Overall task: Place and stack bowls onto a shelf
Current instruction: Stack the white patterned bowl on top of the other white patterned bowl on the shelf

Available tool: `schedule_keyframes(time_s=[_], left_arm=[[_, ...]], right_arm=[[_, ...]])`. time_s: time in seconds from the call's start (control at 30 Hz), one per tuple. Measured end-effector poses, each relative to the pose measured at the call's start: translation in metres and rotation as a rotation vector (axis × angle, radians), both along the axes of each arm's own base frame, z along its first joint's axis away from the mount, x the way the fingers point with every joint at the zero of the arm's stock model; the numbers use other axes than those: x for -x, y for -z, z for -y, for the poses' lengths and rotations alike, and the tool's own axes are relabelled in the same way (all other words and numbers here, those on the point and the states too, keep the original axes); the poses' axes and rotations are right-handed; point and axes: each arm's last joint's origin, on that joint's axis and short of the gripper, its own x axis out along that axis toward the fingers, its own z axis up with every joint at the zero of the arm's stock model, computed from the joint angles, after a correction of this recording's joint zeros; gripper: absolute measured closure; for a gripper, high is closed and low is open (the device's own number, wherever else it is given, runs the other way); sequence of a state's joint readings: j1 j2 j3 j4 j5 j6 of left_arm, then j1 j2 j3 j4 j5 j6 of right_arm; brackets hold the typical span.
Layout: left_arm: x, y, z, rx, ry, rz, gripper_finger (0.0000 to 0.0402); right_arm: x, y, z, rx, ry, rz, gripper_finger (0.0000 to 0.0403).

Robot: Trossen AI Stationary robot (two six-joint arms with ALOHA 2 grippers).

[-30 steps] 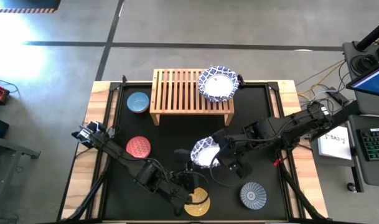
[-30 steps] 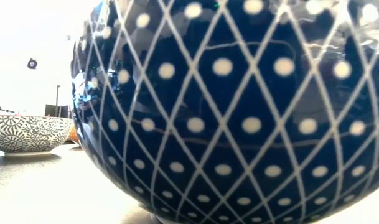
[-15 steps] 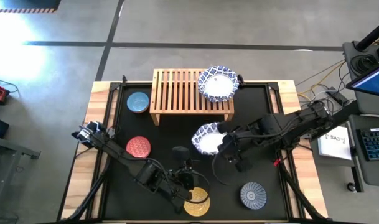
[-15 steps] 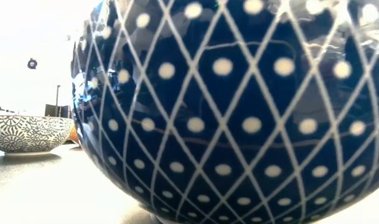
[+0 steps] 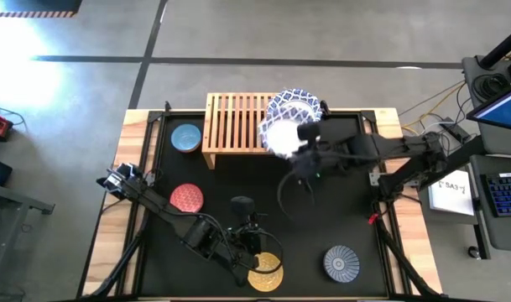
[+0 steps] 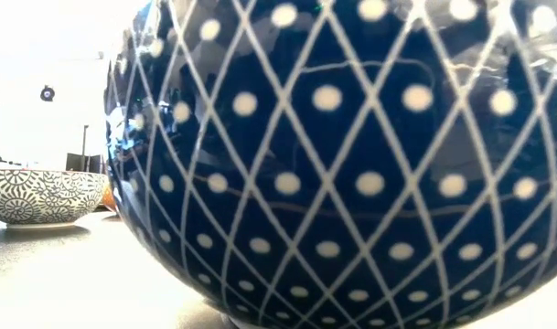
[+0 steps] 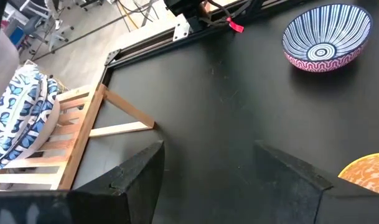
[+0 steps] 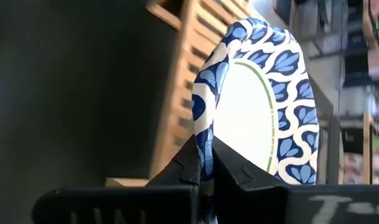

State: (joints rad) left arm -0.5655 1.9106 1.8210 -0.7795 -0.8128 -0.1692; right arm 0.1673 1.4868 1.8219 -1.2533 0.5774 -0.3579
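The light-wood slatted shelf stands at the table's far side. One white bowl with a blue-patterned rim sits on its right end. My right gripper is shut on a second such bowl, above the shelf's right part and partly over the first bowl. My left gripper is open and empty near the table's front, just beyond the yellow bowl. The blue bowl, red bowl and ribbed grey bowl rest on the black mat. My right gripper pinches the white bowl's scalloped blue rim, one finger inside the bowl and one outside. The fingers come from the table's right side. The bowl is lifted clear of the mat, over the shelf's right part.
A dark-blue bowl with a white lattice and dots stands right in front of the low camera and fills its view. A patterned bowl sits behind it at the left. The mat's middle is bare.
My right gripper has carried the white bowl from the middle of the mat up and toward the table's far edge. The bowl is now over the shelf's right part, beside the bowl that sits there. My left arm has kept still.
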Motion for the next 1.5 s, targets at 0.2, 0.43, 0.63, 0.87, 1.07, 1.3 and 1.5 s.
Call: schedule_keyframes(time_s=[0.2,0.43,0.63,0.87,1.07,1.3,1.5], left_arm=[[0.000,0.000,0.000,-0.002,0.000,-0.003,0.0176],[0.002,0.002,-0.001,-0.019,0.000,-0.025,0.0176],[0.003,0.002,-0.003,-0.054,-0.024,-0.022,0.0176],[0.003,0.002,-0.003,-0.060,-0.026,-0.027,0.0176],[0.003,0.002,-0.003,-0.064,-0.026,-0.032,0.0176],[0.004,0.003,-0.003,-0.065,-0.026,-0.034,0.0176],[0.005,0.004,-0.004,-0.074,-0.027,-0.050,0.0176]], right_arm=[[-0.001,0.001,0.040,0.012,0.123,-0.020,0.0394],[0.000,0.003,0.077,-0.017,0.231,-0.021,0.0394],[-0.001,0.005,0.097,-0.096,0.247,0.006,0.0394],[-0.004,0.014,0.112,-0.077,0.267,0.004,0.0394],[-0.005,0.019,0.117,-0.095,0.256,-0.010,0.0394],[-0.006,0.018,0.120,-0.093,0.257,0.020,0.0394],[-0.006,0.018,0.121,-0.093,0.261,0.019,0.0369]])
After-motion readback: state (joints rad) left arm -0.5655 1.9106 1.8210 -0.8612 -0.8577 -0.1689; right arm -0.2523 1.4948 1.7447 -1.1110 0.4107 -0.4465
